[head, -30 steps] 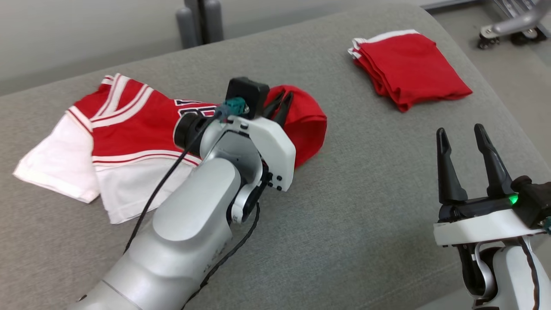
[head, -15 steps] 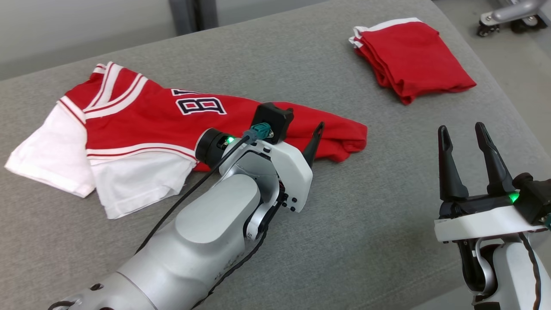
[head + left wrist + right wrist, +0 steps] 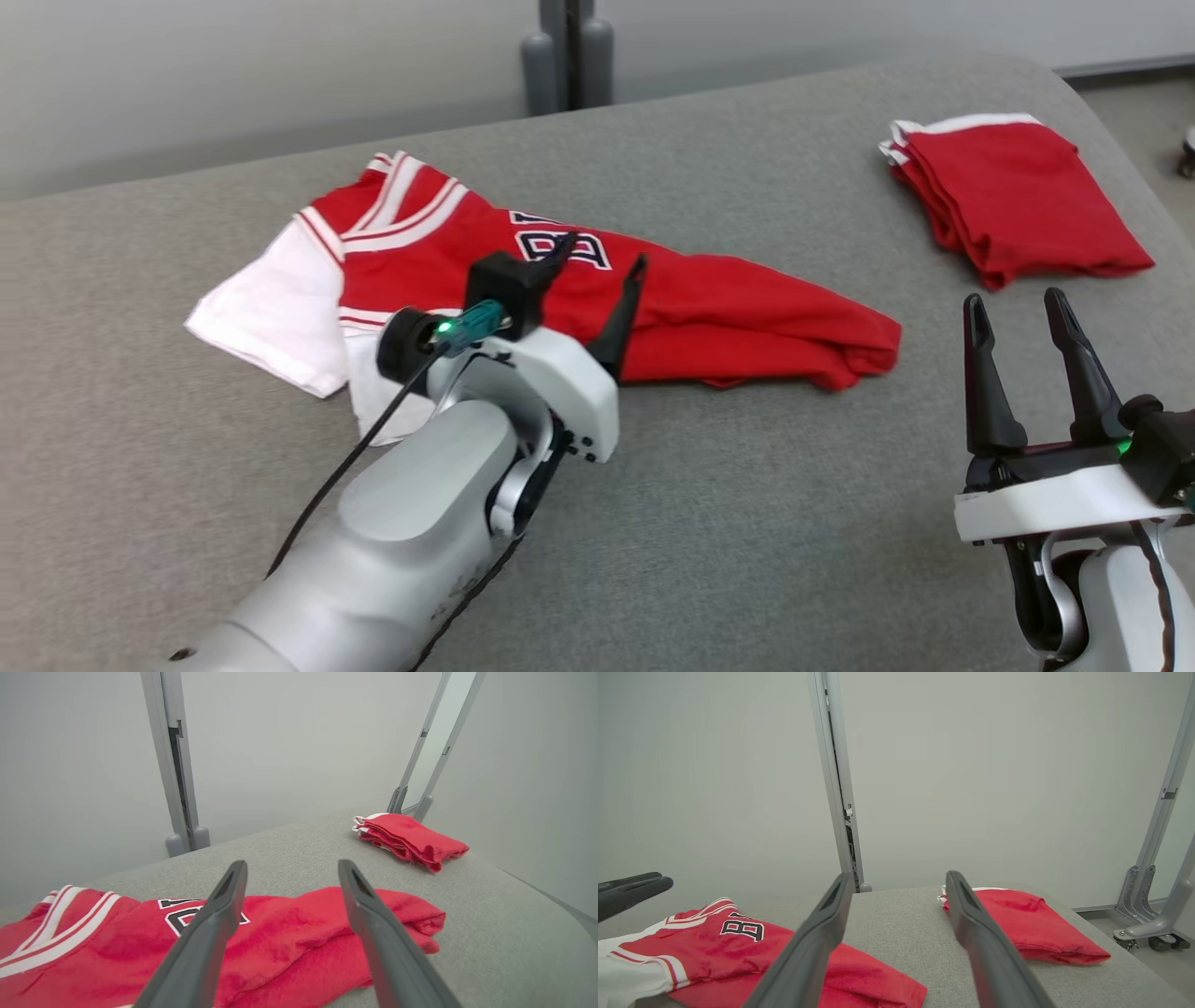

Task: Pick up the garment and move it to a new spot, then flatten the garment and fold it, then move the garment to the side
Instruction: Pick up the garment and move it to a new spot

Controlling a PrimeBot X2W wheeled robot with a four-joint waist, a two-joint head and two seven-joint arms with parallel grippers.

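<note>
The garment (image 3: 747,313) is a red jersey with white sleeves and dark letters. It lies stretched out and creased across the grey padded surface (image 3: 747,523), its red hem end pointing right. My left gripper (image 3: 602,257) hovers open just above the garment's middle with nothing between its fingers. In the left wrist view the left gripper (image 3: 292,865) frames the rumpled red cloth (image 3: 289,933) below it. My right gripper (image 3: 1014,301) stands open and empty at the lower right, apart from the garment. The right wrist view looks past the right gripper (image 3: 900,876) onto the garment (image 3: 784,947).
A second red garment, folded (image 3: 1013,201), lies at the back right of the surface, near its rounded right edge. A grey post (image 3: 568,56) stands behind the surface against a pale wall. A wheeled metal frame (image 3: 1148,924) stands on the floor to the right.
My left gripper has opened and let go of the garment's red end, which now lies pulled out to the right. The head camera has shifted. The right gripper stays open.
</note>
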